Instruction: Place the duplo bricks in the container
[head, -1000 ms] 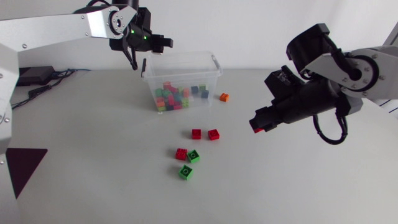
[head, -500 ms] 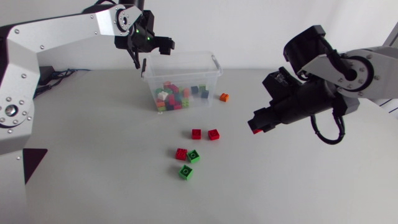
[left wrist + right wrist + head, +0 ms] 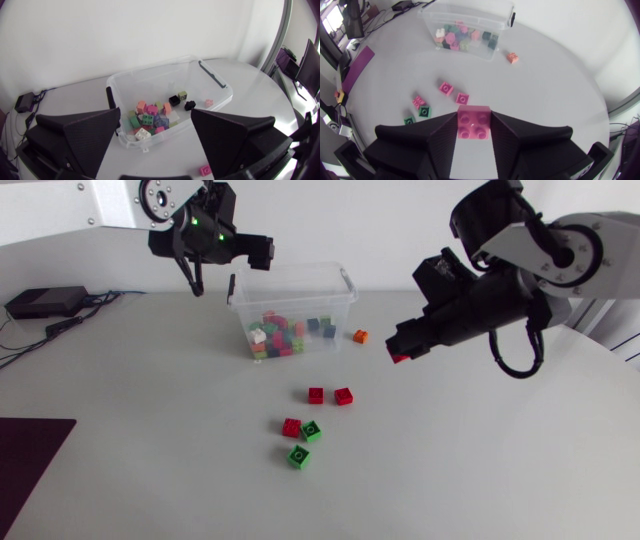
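Observation:
A clear plastic container point(image 3: 300, 285) stands at the back of the table with several coloured bricks in it, a white one point(image 3: 259, 336) among them. My left gripper point(image 3: 212, 283) hangs open and empty above its left end; the left wrist view looks down between the fingers onto the container point(image 3: 150, 75). My right gripper point(image 3: 403, 355) is in the air to the container's right, shut on a red brick point(image 3: 401, 358), which sits between the fingers point(image 3: 474, 122). Several bricks lie loose on the table: an orange one point(image 3: 360, 336), two red point(image 3: 316, 395) point(image 3: 343, 396), then red and green point(image 3: 291, 427) point(image 3: 311, 431) point(image 3: 298, 456).
The container has black clips on its short ends point(image 3: 347, 280). A black box with cables point(image 3: 42, 302) lies at the table's far left, and a dark mat point(image 3: 30, 450) at the front left. Bare table surrounds the loose bricks.
My left gripper opened above the container, and a white brick now lies inside. My right arm rose and moved left towards the container, still holding the red brick.

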You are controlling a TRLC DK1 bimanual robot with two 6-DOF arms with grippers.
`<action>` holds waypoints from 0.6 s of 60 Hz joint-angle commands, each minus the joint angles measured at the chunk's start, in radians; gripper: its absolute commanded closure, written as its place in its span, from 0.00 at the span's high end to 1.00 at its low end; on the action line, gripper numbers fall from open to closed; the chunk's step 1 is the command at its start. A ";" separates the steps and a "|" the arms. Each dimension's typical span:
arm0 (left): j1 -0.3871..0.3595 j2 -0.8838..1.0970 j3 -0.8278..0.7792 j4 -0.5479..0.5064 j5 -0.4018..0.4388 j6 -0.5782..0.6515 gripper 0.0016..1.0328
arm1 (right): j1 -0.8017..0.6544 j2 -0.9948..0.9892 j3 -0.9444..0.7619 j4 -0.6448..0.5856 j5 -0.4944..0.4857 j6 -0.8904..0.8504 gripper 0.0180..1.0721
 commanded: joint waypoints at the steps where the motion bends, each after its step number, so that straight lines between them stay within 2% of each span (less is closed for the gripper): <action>1: -0.001 -0.070 -0.141 0.038 -0.003 0.029 0.96 | 0.011 0.041 0.068 0.022 0.009 0.026 0.23; 9: 0.001 -0.174 -0.343 0.155 -0.003 0.092 0.96 | 0.027 0.078 0.100 0.090 0.011 0.026 0.23; 22: 0.019 -0.288 -0.469 0.159 0.022 0.103 0.96 | 0.074 0.153 0.149 0.188 0.035 0.038 0.23; 36: -0.007 -0.360 -0.541 0.147 0.022 0.100 0.96 | 0.102 0.227 0.272 0.171 0.055 0.052 0.23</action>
